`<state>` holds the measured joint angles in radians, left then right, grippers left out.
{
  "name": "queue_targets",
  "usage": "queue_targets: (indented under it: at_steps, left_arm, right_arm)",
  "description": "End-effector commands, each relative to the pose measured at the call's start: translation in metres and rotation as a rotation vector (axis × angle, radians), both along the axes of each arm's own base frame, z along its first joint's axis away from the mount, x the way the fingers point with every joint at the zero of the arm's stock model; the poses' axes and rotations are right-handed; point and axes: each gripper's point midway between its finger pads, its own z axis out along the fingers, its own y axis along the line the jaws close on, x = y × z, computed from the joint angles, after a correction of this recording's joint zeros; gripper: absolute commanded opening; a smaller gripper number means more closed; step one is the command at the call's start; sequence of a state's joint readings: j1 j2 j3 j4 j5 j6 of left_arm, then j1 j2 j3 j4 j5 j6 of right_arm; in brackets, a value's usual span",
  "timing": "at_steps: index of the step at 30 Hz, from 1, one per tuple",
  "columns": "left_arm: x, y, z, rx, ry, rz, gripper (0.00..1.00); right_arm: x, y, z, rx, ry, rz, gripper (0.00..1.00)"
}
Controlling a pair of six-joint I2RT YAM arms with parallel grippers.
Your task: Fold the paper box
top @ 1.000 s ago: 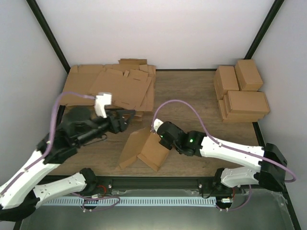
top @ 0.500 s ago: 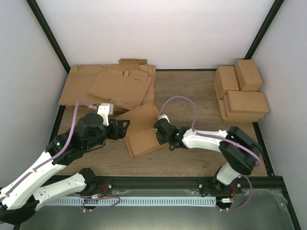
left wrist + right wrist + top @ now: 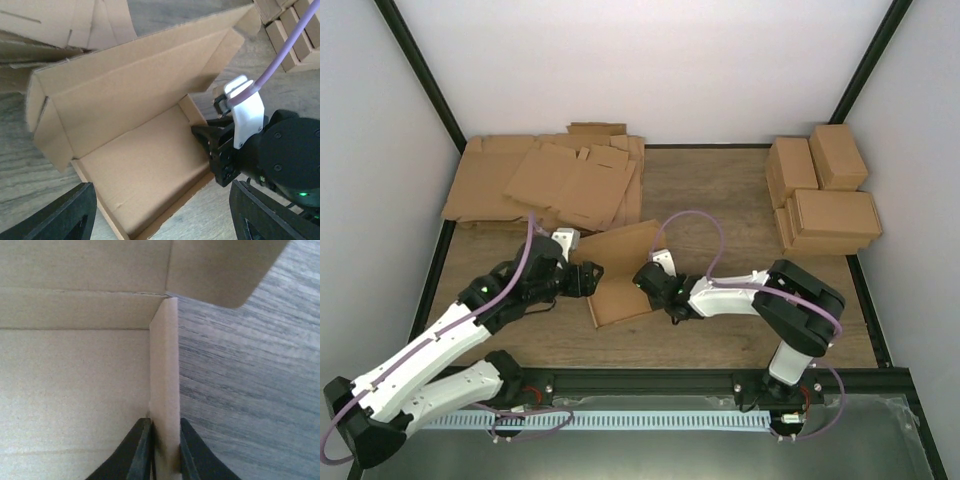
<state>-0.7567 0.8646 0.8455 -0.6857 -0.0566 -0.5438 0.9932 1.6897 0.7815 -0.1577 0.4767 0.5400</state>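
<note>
The paper box is a shallow brown tray lying open mid-table, with its lid panel raised along the far side. My right gripper is at the tray's right edge. In the right wrist view its fingers pinch the box's upright side wall, one inside and one outside. My left gripper is open at the tray's left edge. In the left wrist view the box floor lies between and ahead of its wide-apart fingertips, and the right gripper shows at the right wall.
A heap of flat cardboard sheets lies at the back left, close behind the box. Several folded boxes are stacked at the back right. The table's black front rail runs between the arm bases.
The box went from standing tilted near the front to lying flat farther back. The right arm folded in leftwards with it. The left gripper moved right up to the box.
</note>
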Motion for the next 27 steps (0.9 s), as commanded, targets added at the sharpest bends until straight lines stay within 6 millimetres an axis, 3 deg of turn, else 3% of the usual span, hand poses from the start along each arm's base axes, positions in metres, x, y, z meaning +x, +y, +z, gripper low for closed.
queue_targets:
  at_steps: [1, 4, 11, 18, 27]
  left_arm:
    - [-0.003, -0.012, -0.016, -0.055, 0.018, -0.044, 0.75]
    - [-0.007, -0.011, -0.031, -0.063, 0.041, -0.039, 0.75]
    - [-0.012, -0.012, -0.050, -0.080, 0.081, -0.034, 0.76]
    - [-0.015, -0.015, -0.070, -0.107, 0.127, -0.019, 0.81]
    - [-0.017, -0.009, -0.082, -0.102, 0.147, 0.015, 0.84]
  right_arm:
    - [-0.008, -0.013, 0.000, -0.023, -0.005, -0.018, 0.09]
    - [-0.008, -0.017, 0.004, -0.020, -0.016, -0.026, 0.01]
    - [-0.009, -0.030, -0.002, -0.126, -0.031, -0.071, 0.02]
    - [-0.013, -0.014, 0.003, -0.043, -0.007, -0.016, 0.35]
    - [-0.017, 0.011, 0.016, 0.104, 0.081, 0.111, 0.48]
